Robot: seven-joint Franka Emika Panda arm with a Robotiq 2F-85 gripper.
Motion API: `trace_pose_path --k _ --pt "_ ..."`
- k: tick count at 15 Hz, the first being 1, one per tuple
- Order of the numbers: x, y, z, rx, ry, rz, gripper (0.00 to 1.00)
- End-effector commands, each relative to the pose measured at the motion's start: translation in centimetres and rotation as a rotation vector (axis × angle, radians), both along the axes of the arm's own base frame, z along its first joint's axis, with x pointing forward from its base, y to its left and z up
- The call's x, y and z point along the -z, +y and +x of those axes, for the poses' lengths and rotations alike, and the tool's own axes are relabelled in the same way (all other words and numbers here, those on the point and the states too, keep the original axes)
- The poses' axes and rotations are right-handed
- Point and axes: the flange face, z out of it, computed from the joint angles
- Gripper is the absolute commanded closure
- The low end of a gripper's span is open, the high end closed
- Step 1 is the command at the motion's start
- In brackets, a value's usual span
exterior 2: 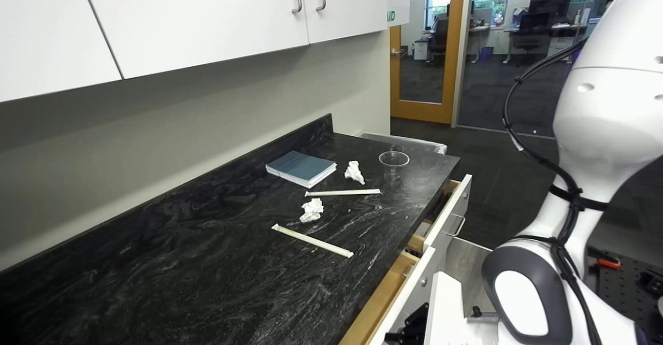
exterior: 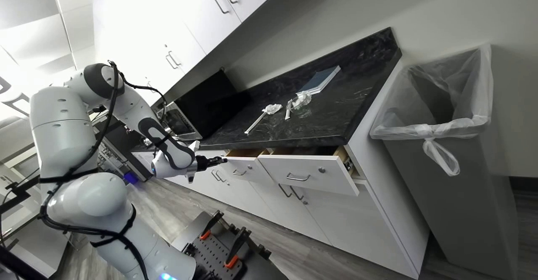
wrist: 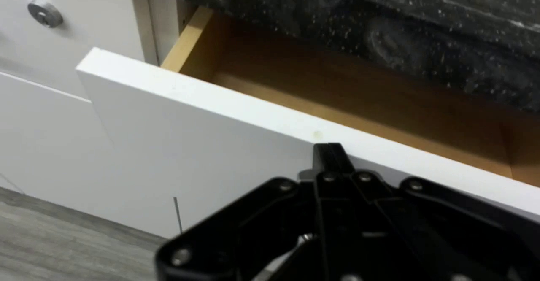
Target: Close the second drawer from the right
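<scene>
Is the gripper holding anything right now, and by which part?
Nothing is held: the gripper is shut, its jaws together at the front of the open drawer; whether they touch it, I can't tell.

arm (exterior: 63, 107): white, dark-grey joint (exterior 2: 560, 285) | cables (exterior 2: 571, 220): black | pincer (wrist: 330, 149): black, 2 fingers (wrist: 323, 158), silvery screws (wrist: 285, 184)

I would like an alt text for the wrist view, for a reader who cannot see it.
A closed black robot hand points at the white front of a partly open wooden drawer; contact cannot be judged. A dark speckled countertop runs across the top; a round metal lock shows at upper left.
</scene>
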Motion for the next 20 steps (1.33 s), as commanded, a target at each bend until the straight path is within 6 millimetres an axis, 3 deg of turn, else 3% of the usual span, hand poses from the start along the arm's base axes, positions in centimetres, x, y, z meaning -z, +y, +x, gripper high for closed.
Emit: trace_pose_path --k 1,3,4,8,10,12,17,20 --pt "3.4 -1.0 5.3 -0.006 -0.069 -0.02 0.96" --pt "3.3 -0.2 5.9 0.01 -0.068 -0.026 0.96" --pt "2.5 0.6 5.1 0.021 -0.046 -0.022 0.97" --pt "-2.5 3.1 1.9 0.073 0.009 -0.024 0.99" --pt "-5.3 4.4 0.1 0.084 0.029 -0.031 1.0" --pt "-8.9 5.2 -0.4 0.115 0.03 -0.023 1.0" --pt "-17.9 5.6 0.0 0.187 0.032 -0.004 1.0" --pt "-21.3 5.3 0.2 0.207 0.017 -0.006 1.0"
